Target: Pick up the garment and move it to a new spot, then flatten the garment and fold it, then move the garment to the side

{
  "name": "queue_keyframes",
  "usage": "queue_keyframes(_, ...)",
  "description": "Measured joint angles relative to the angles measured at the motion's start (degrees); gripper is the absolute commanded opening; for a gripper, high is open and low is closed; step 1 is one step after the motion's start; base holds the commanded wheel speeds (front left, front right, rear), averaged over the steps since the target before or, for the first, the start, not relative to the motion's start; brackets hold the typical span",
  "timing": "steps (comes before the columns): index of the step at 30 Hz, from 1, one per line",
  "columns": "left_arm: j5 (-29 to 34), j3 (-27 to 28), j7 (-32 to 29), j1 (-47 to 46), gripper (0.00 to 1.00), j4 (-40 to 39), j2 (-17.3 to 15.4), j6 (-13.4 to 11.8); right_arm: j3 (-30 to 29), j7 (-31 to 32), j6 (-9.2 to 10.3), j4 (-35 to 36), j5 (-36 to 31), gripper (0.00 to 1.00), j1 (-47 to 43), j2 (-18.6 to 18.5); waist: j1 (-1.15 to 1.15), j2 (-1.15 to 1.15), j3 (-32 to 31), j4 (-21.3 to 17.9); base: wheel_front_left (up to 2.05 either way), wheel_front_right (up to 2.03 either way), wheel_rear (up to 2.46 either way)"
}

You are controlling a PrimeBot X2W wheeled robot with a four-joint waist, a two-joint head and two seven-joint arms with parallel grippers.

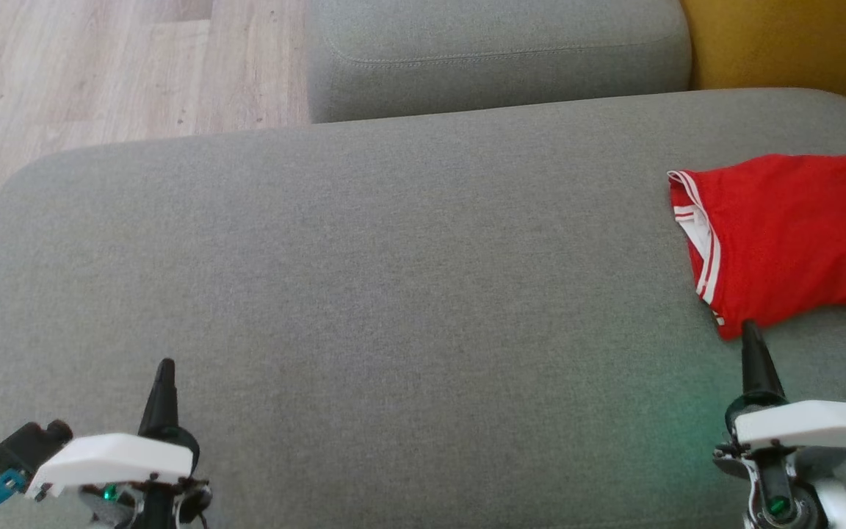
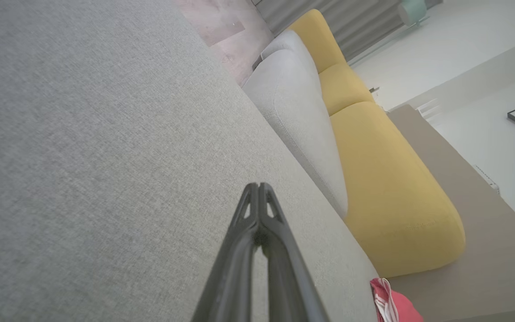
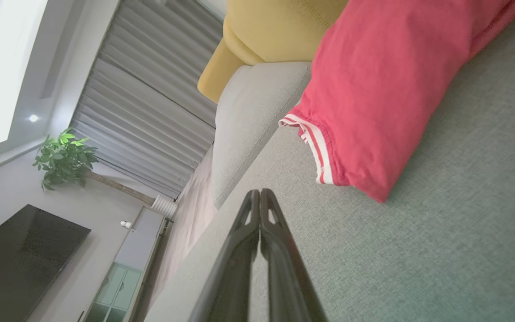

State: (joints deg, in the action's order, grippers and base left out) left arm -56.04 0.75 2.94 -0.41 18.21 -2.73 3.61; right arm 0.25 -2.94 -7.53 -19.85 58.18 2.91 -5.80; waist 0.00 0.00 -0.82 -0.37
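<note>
Nearest, the left gripper (image 1: 165, 365) hangs over the grey sofa seat (image 1: 393, 279) with its fingers pressed together, holding nothing. The right gripper (image 1: 750, 327) is likewise closed and empty, its tip just beside the near corner of the folded red garment (image 1: 790, 228) with white-striped trim, which lies at the seat's right side. Beyond are a grey cushion (image 1: 496, 59), a yellow cushion (image 1: 790, 44) and wooden floor (image 1: 100, 66).

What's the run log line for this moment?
garment: lying on grey cushion, right side | left hand: shut, empty | right hand: shut, empty, near garment
</note>
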Motion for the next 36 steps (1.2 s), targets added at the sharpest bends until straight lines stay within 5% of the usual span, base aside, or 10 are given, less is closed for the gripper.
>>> queue_keyframes(36,-23.8,2.2,-6.0,-1.4,0.0,-1.4,0.1,2.5,-5.1,6.1,0.0,2.4,22.3,0.0,0.0,1.8,0.0,0.0,0.7,0.2,0.0,0.0,0.0)
